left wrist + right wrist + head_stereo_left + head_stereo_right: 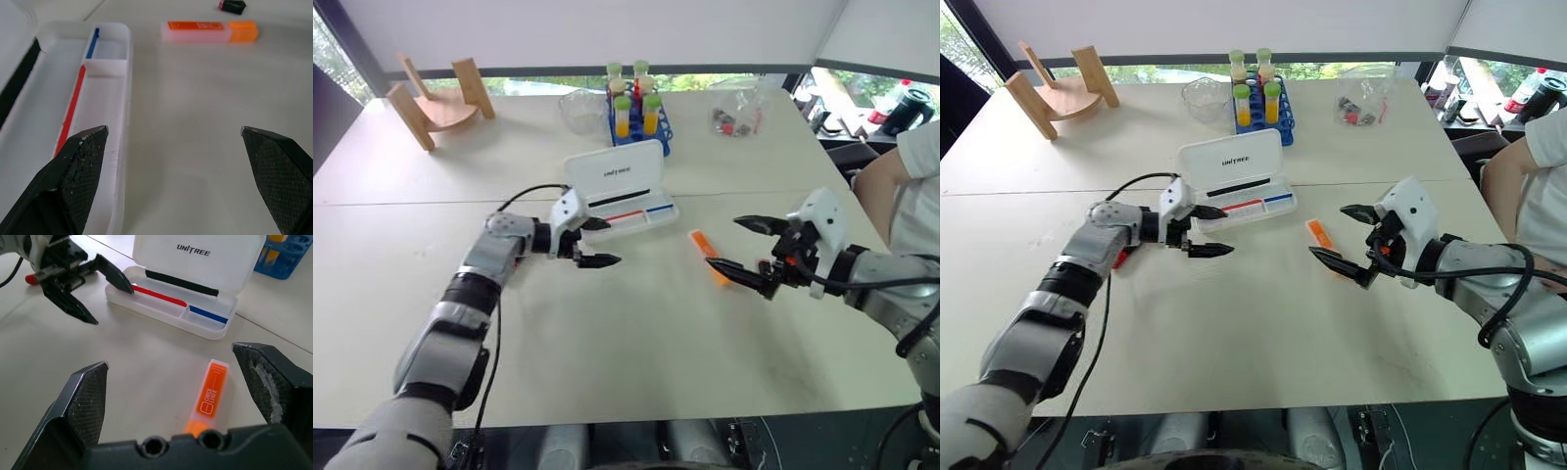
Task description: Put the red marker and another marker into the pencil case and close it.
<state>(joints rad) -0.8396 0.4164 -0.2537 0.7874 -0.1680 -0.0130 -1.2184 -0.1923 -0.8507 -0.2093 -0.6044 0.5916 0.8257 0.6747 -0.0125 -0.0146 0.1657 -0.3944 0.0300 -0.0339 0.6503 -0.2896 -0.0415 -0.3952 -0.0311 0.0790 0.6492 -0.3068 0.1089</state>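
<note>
The white pencil case (607, 174) lies open in the middle of the table with its lid raised; red and blue strips show in its tray (105, 98). The orange marker (708, 257) lies on the table to the right of the case. The red marker (1119, 259) lies left of the case, mostly hidden under my left arm; its end also peeks out as the red marker (30, 279). My left gripper (607, 242) is open and empty at the case's front left corner. My right gripper (724, 242) hangs open and empty well above the table, to the right of the orange marker (210, 394).
At the back stand a blue rack of capped tubes (639, 113), a glass bowl (579, 108), a plastic bag (736, 117) and a wooden stand (435, 103). A person's arm (881, 186) shows at the table's right edge.
</note>
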